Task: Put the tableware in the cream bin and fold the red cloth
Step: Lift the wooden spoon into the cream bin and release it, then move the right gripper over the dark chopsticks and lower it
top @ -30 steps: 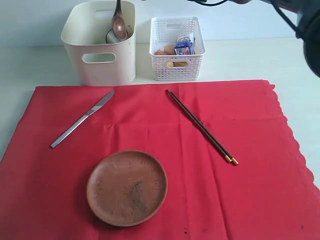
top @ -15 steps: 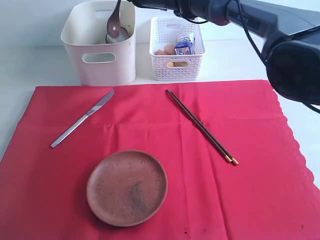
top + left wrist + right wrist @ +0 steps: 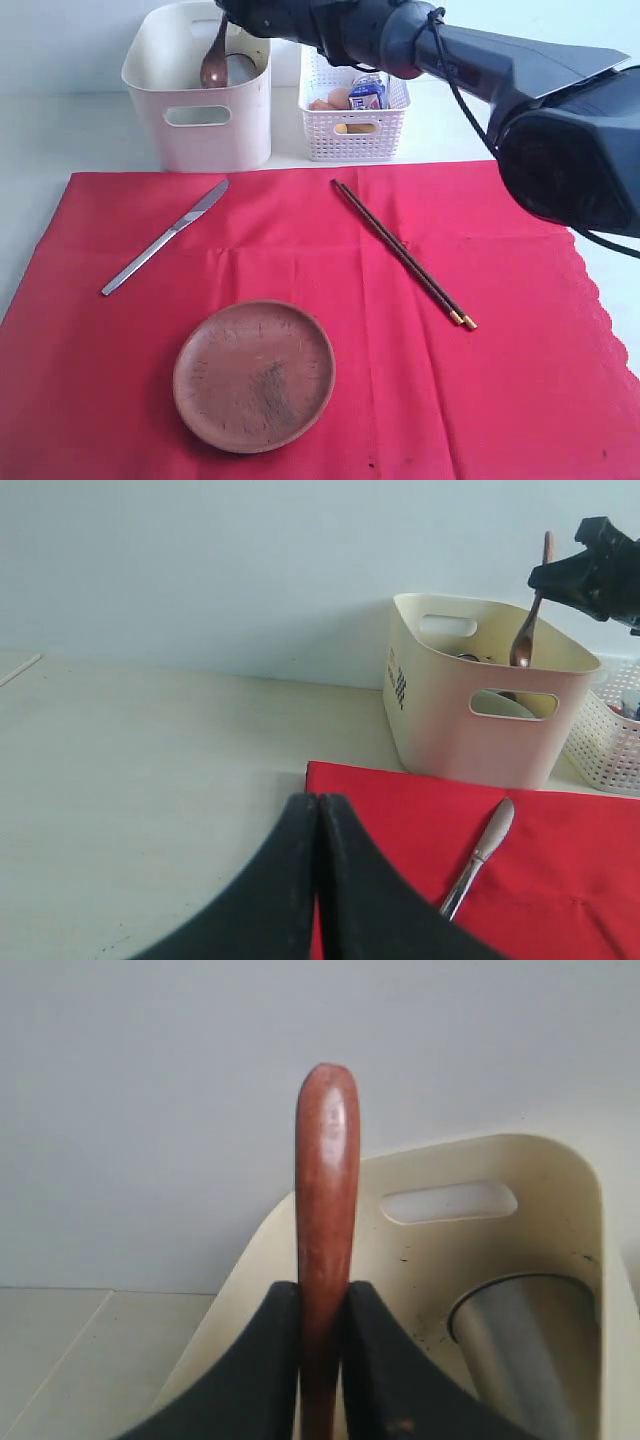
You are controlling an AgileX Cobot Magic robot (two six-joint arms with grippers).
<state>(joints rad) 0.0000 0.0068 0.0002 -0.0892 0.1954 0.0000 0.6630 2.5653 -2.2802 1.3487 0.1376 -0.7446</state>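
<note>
My right gripper (image 3: pixel 228 14) is shut on the handle of the brown wooden spoon (image 3: pixel 213 62). The spoon hangs upright with its bowl inside the cream bin (image 3: pixel 200 135). In the right wrist view the spoon handle (image 3: pixel 326 1180) is pinched between the right gripper's (image 3: pixel 322 1295) jaws, with the steel cup (image 3: pixel 525 1350) in the bin beside it. On the red cloth (image 3: pixel 500 380) lie the silver knife (image 3: pixel 165 238), the dark chopsticks (image 3: pixel 403 252) and the round brown plate (image 3: pixel 254 375). My left gripper (image 3: pixel 318 805) is shut and empty, held up facing the cloth's (image 3: pixel 400 800) corner near the knife (image 3: pixel 480 855).
A white lattice basket (image 3: pixel 355 100) with a milk carton (image 3: pixel 370 90) and food stands right of the cream bin. The right arm (image 3: pixel 520 80) reaches across above the basket. Pale table (image 3: pixel 60 130) surrounds the cloth.
The right arm has swung in from the right, carrying the spoon leftward and lower over the cream bin. The knife, chopsticks and plate have not moved.
</note>
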